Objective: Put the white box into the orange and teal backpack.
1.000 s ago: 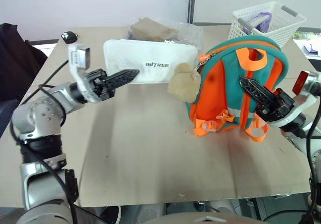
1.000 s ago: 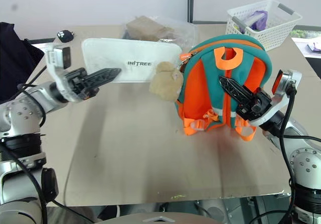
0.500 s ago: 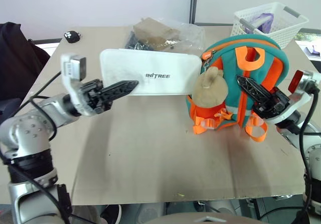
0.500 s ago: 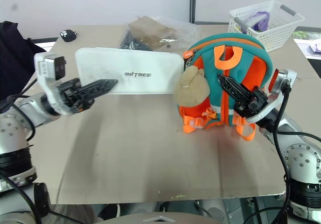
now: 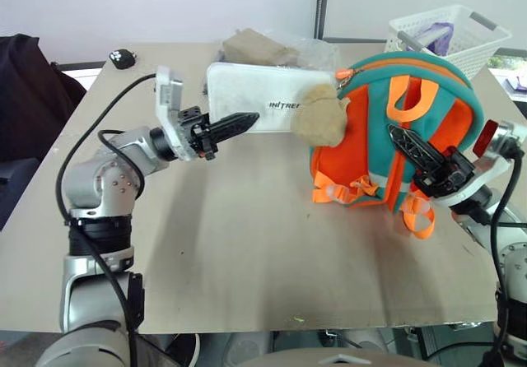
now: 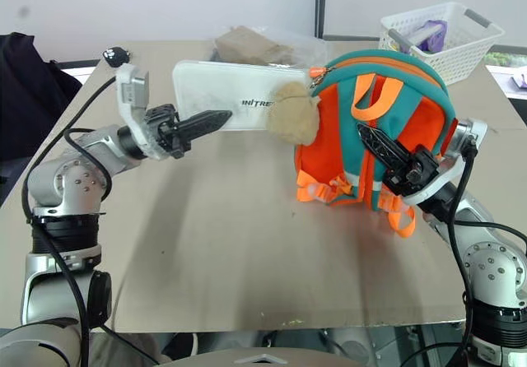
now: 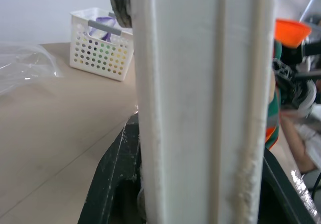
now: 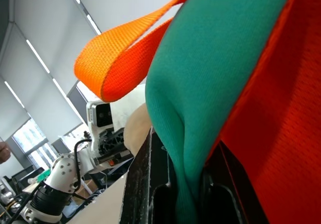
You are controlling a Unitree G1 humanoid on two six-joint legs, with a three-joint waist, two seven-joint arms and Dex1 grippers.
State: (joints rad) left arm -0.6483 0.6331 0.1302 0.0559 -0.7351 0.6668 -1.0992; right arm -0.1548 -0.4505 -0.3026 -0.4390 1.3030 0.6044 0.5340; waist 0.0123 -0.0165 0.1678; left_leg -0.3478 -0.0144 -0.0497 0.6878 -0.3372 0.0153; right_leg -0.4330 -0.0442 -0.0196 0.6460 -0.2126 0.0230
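One white box printed "INTREE" is gripped at its edge by the clenched left tool, raised over the bench. One orange and teal backpack is pinched by the clenched right tool.

We read one piece of lettering: dark capitals on the broad face of the white box, which look like "INTREE", though the middle letters run together and we cannot be sure of each one. The word sits toward the end of the box nearest the tan plush toy. We can make out no other text, number or sign.
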